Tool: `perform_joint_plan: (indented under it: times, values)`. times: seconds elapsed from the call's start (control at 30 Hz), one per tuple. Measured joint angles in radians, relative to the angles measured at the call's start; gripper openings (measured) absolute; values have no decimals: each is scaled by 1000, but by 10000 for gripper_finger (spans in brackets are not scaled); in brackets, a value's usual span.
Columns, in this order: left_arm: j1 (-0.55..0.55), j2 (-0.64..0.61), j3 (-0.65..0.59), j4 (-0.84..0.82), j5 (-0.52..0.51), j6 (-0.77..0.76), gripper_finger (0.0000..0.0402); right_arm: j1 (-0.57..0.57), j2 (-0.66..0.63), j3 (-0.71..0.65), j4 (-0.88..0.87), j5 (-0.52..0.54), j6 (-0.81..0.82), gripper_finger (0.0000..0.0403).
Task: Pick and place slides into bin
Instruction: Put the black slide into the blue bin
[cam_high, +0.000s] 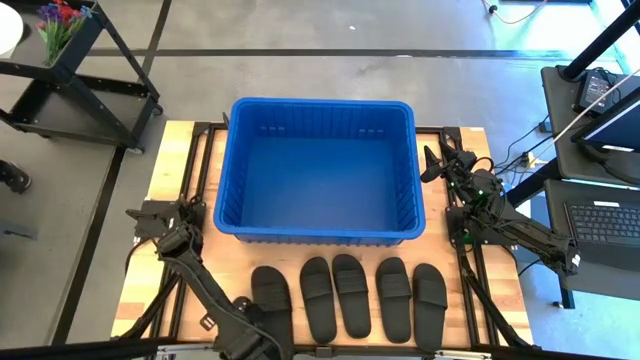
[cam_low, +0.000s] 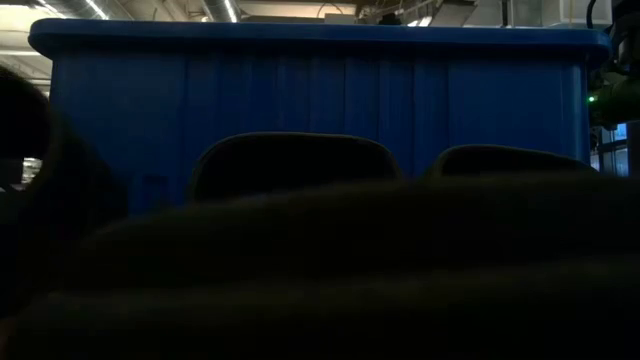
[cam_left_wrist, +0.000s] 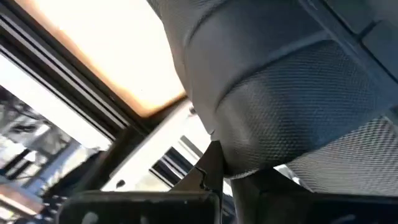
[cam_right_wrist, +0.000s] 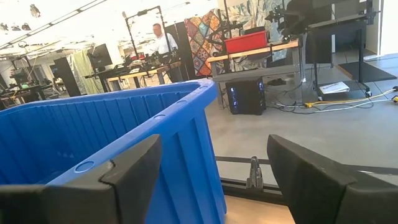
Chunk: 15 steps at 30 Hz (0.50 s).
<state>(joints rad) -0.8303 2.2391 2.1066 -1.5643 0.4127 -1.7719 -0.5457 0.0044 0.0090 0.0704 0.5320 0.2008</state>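
Observation:
The blue bin stands at the middle of the table. Several black slides lie in a row before it on their soles, the leftmost in my left gripper. That gripper is at the table's near edge, shut on a black slide that fills the left wrist view. This is the leftmost slide of the row. My right gripper waits open and level by the bin's right wall, nothing between its fingers; it also shows in the high view. My left gripper is shut on the slide at its rim, where a dark finger meets it. The slide itself hides most of the fingers, so the kind of hold does not show. The fingers slant downward, and the slide stands tilted above the table's near edge.
Two straps of the row rise before the bin's blue wall in the low view, with a dark mass close to the camera. Bare wood flanks the bin. A black cart and desks stand beyond the table.

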Motion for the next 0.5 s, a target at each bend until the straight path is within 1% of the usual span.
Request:
perform_joint_plan:
  times: [0.13, 0.27, 0.5]
  values:
    - [-6, -2, 71, -2, -10, -40, 5, 0, 0, 0, 0, 0, 0, 294]
    - [-6, -4, 135, -4, -48, -48, 5, 0, 0, 0, 0, 0, 0, 294]
    - [-15, -92, 148, -7, -59, -126, 5, 0, 0, 0, 0, 0, 0, 294]
